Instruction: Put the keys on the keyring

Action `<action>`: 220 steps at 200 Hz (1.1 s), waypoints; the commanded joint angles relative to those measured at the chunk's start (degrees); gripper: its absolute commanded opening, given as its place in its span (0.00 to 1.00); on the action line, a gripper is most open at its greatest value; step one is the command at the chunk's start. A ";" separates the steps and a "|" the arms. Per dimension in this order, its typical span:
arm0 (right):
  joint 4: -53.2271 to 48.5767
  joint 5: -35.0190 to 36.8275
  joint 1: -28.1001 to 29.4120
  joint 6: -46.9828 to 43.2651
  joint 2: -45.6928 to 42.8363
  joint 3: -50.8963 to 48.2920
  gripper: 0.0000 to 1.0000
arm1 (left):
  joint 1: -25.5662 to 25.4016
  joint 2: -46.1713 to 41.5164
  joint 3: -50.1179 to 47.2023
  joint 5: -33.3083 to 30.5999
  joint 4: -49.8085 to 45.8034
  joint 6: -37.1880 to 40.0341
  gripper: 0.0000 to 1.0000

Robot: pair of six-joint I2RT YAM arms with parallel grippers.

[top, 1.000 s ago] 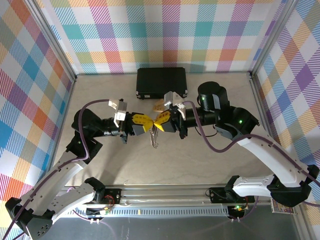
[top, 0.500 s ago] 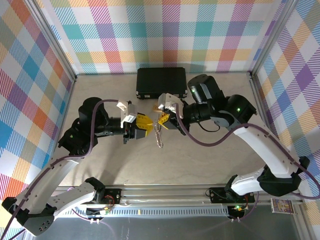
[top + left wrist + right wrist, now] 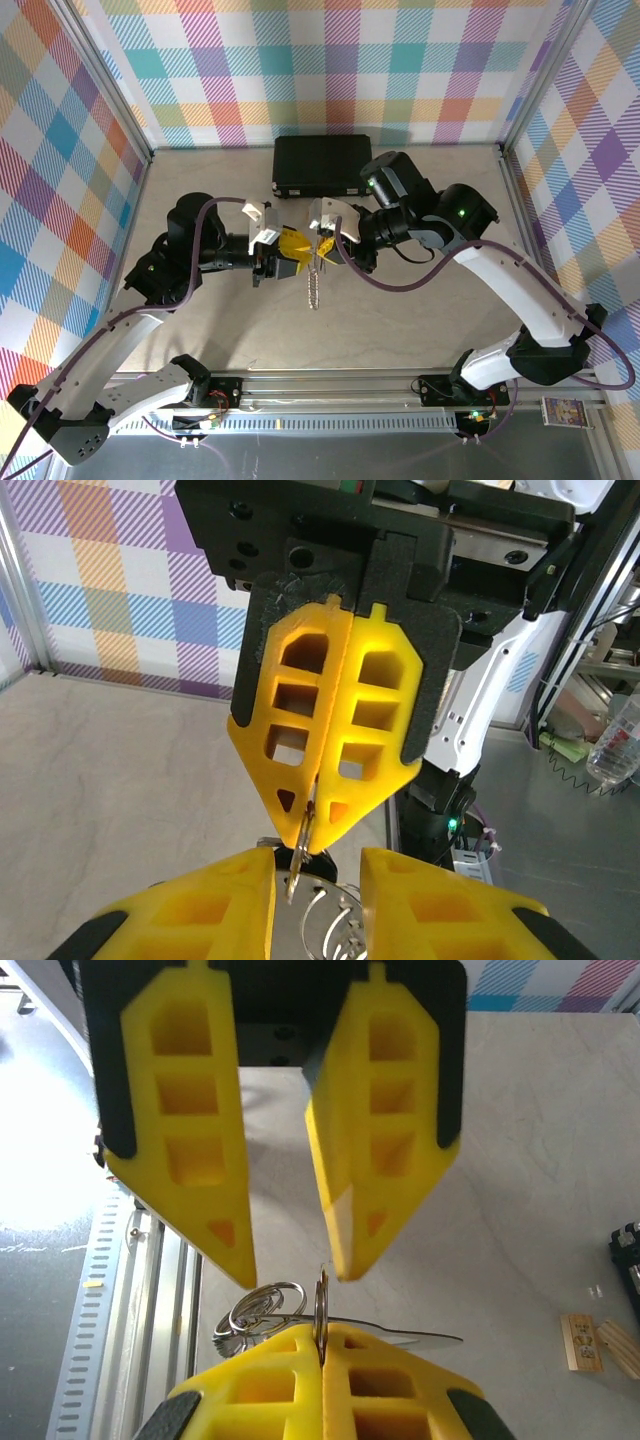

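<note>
Keyring (image 3: 315,284) first: it hangs down from the tips of the right pincer (image 3: 323,243). That pincer's yellow fingers (image 3: 350,710) are pressed flat together on the ring's upper edge. Seen from the wrist, the ring stands edge-on, a thin silver line rising out of the seam between the two pads. A bunch of thin wire loops (image 3: 255,1315) sits just beside that seam, on the side toward the other arm. The dangling end stops well short of the table.

Straight across from those tips is the left pincer (image 3: 295,1272), tip to tip with the right one and very near it. Its fingers are spread, with a clear gap between them, and they pinch nothing. The ring's edge and the wire loops lie in line with that gap, just off its tips.

Behind the right pincer, toward the back wall, a black case (image 3: 323,167) lies flat on the table. A small tan wooden piece (image 3: 582,1341) rests near it, well apart from the ring. Bright checked walls (image 3: 330,60) close in the table on three sides.
</note>
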 commanded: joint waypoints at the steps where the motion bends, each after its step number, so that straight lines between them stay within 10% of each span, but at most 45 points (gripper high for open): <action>1: 0.29 -2.41 0.35 -0.81 -0.09 1.90 0.00 | -0.82 0.33 -0.07 0.07 1.82 -0.11 0.25; 110: 2.14 -4.20 0.45 0.96 -1.47 0.08 0.00 | -1.61 -0.31 -1.66 -0.77 6.77 -1.11 0.00; 173: 18.06 -4.68 0.45 9.87 -9.59 -11.35 0.24 | -1.63 -2.95 -7.51 2.95 30.11 -17.06 0.00; 220: 24.00 -5.44 0.36 13.87 -12.53 -15.38 0.22 | -1.78 -2.14 -10.86 4.98 44.10 -26.44 0.00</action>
